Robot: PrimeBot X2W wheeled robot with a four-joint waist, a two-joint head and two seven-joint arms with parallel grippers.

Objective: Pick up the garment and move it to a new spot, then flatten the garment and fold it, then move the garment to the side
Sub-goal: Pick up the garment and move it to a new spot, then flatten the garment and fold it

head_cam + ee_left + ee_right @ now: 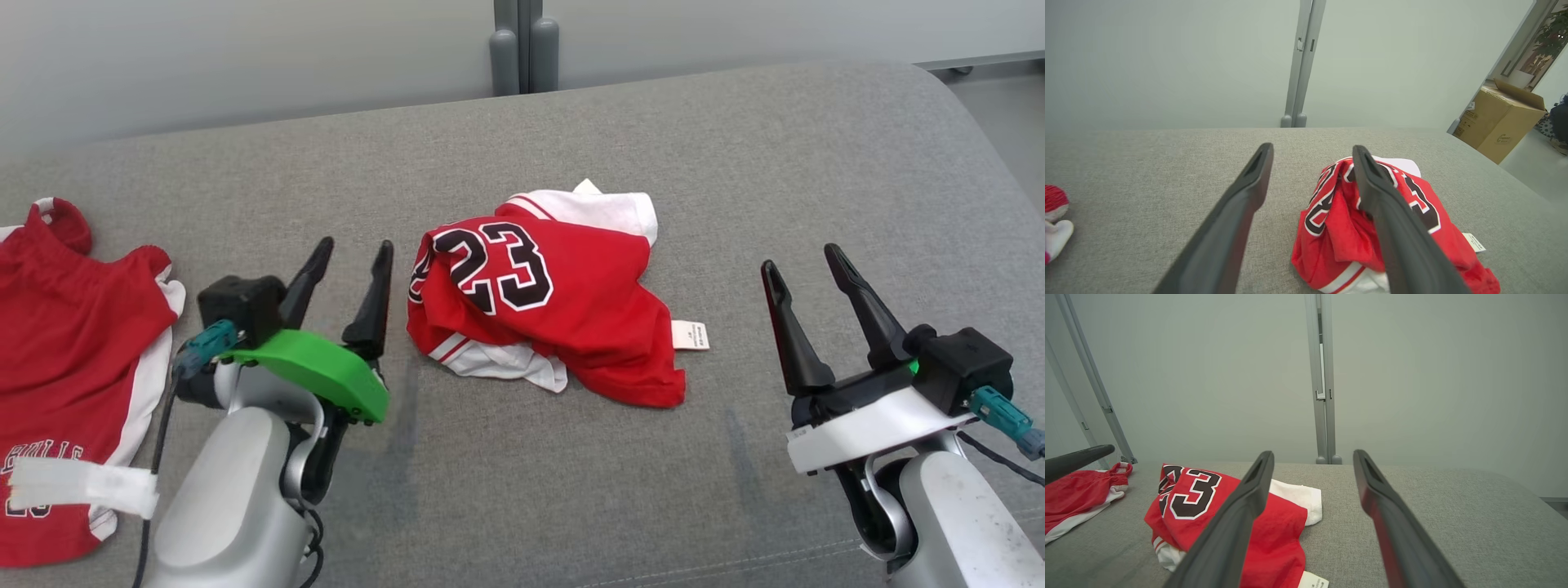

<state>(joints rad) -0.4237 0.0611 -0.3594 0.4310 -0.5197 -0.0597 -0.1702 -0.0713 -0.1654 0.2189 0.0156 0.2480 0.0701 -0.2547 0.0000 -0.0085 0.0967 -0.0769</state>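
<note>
I saw the crumpled red basketball jersey with a black and white 23 (555, 310) lying near the middle of the soft grey cloth surface (735, 163). It was bunched up, with white trim poking out at the far side and at the near side. A small white label (690, 335) stuck out from its right side and lay flat on the surface.

My left end effector (355, 245), the one on the green mount, sat just beside the left side of the jersey. Its two long dark fingers were spread apart and gripped nothing. The nearer finger did not touch the cloth.

My right end effector (800, 257), on the white mount, was over toward the right edge of the surface, well apart from the jersey. Its fingers were spread wide too, with nothing between them.

A pair of red and white shorts (65, 343) lay spread out at the left edge of the surface. A strip of white tape (82, 483) hung from my left arm's cable above their near part.
</note>
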